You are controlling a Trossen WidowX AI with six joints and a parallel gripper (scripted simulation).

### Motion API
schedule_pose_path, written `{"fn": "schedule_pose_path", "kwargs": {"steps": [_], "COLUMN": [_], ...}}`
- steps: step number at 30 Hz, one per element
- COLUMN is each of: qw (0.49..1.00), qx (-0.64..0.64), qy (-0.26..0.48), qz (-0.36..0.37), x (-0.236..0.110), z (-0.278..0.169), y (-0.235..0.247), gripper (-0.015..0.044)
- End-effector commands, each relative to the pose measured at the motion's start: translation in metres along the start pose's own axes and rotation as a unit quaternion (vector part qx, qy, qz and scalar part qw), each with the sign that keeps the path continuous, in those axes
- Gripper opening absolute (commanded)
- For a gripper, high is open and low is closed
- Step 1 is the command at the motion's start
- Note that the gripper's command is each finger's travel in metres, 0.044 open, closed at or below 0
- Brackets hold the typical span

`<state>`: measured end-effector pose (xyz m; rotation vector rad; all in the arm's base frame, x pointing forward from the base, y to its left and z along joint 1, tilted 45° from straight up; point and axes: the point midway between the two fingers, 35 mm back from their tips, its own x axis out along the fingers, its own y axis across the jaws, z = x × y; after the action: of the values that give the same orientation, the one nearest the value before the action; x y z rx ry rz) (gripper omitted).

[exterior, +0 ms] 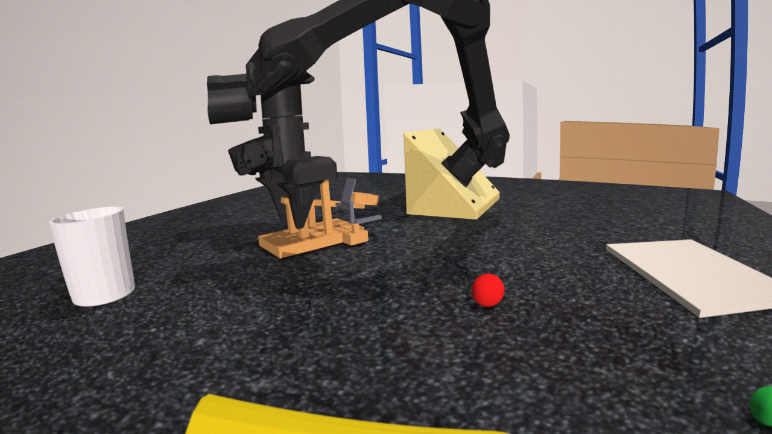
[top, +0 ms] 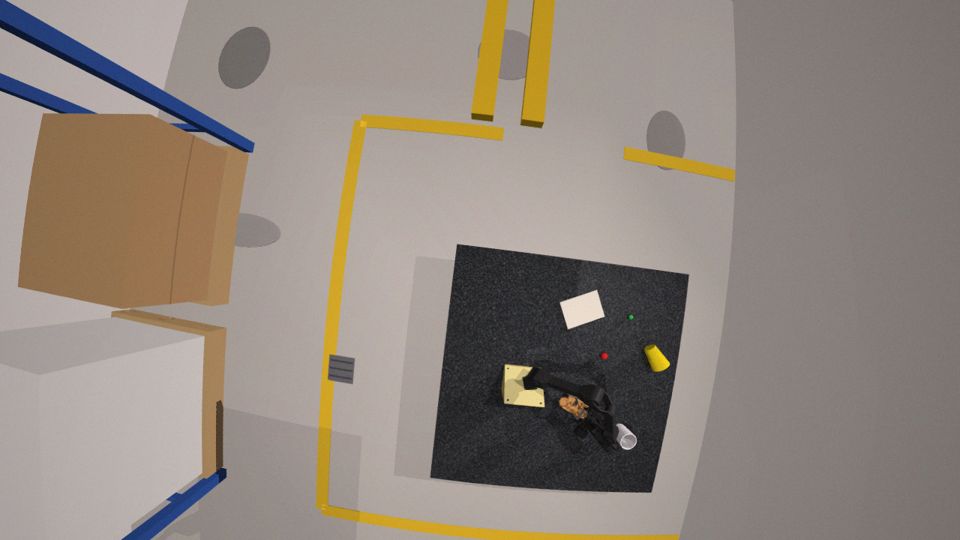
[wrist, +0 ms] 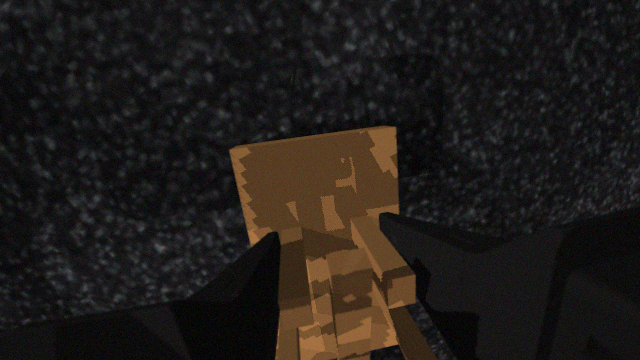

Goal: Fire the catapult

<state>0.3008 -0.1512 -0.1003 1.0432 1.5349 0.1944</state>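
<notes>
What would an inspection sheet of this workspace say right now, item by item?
Surface: dark speckled table top, bearing everything below.
Job's things: orange catapult standing on the table; red ball lying apart from it, not loaded; white mug upright near the table's edge.
Clutter: green ball, yellow cup on its side, flat cream board, yellow wedge block.
Grippers: gripper down over the catapult, jaws shut on its upright frame.
Cables: nothing seen.
Surroundings: blue racking, cardboard box, yellow floor lines.
</notes>
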Motion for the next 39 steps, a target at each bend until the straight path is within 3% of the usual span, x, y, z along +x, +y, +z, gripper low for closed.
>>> {"fn": "schedule_pose_path", "kwargs": {"steps": [1,9,39], "qw": [1.000,1.000,1.000], "qx": [0.000,0.001,0.002], "qy": [-0.005,-0.005,-0.005], "qz": [-0.002,-0.001,0.001], "x": [-0.037,-0.046,0.003], "z": [0.001,0.001,0.002], "y": [-0.002,-0.002,-0.002], "gripper": [0.0000,0.0000,0.0000]}}
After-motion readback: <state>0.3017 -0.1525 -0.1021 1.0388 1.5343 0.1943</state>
